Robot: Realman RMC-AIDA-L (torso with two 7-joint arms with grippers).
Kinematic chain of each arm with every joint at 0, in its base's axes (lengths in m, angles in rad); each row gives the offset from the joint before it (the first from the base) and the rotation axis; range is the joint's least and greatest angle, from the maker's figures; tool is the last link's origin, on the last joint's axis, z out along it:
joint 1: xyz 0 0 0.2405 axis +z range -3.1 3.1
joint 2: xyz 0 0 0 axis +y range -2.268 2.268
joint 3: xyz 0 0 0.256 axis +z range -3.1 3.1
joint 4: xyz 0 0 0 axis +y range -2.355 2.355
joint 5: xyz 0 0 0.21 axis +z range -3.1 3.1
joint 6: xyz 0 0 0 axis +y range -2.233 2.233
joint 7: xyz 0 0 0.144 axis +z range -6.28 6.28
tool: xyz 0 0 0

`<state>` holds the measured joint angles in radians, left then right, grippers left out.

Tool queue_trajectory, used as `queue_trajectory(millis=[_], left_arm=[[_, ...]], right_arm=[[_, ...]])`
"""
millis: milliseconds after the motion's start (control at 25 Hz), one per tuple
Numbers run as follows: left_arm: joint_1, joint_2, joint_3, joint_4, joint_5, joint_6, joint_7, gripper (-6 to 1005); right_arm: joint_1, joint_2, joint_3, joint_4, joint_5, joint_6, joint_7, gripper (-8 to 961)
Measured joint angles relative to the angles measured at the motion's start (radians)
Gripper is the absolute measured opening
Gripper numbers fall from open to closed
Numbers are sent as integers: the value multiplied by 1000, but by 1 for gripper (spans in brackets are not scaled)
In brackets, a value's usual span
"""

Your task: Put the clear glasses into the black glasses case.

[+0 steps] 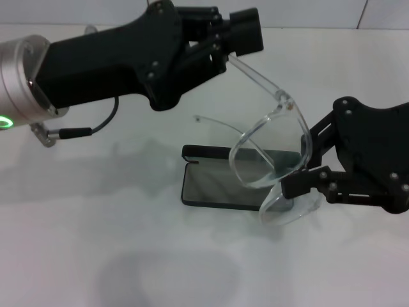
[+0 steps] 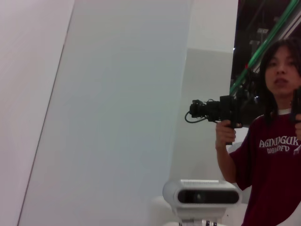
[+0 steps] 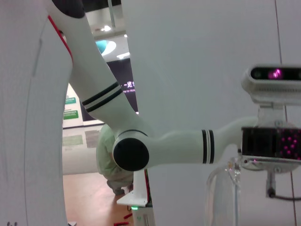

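Observation:
The clear glasses (image 1: 268,150) hang tilted in the air above the black glasses case (image 1: 220,188), which lies open on the white table with its grey lining showing. My left gripper (image 1: 225,56), reaching in from the upper left, is shut on the tip of one long clear arm. My right gripper (image 1: 299,167) comes from the right and grips the frame beside the lower lens, just over the case's right end. The other clear arm sticks out to the left, free. In the right wrist view a curved piece of the clear glasses (image 3: 225,188) shows.
The white table (image 1: 128,256) stretches around the case. The left arm's silver wrist with a green light (image 1: 16,96) and a black cable (image 1: 96,128) are at the left. In the left wrist view a person (image 2: 268,141) stands holding black hand-held controllers.

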<state>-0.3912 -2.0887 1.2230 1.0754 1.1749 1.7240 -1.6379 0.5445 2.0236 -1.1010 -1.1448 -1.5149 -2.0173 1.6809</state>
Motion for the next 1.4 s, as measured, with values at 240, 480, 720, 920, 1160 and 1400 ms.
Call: queue_trajectory(millis=[240,480,720,920,1160,1400], left_arm=[[1,1,6,-3,18,2,-4,98],[0,1,26,-17,24,3,-6,97],[0,2,44,-20,25,4,-7,97],[0,4,63,-20,27,7,-7,98],[-2,7,68,-11,42,39,-6,98],[4,6,63,-10,42,43,-8,97]], right_arm=[[1,-5,11,-3,34,2,-5,100],[1,-6,13,-6,51,11,-19,100],[2,-6,14,0,51,11,-27,101],[-1,-6,13,3,52,15,-30,101],[-5,-6,13,4,52,22,-30,101],[-8,-5,7,8,50,22,-30,101]])
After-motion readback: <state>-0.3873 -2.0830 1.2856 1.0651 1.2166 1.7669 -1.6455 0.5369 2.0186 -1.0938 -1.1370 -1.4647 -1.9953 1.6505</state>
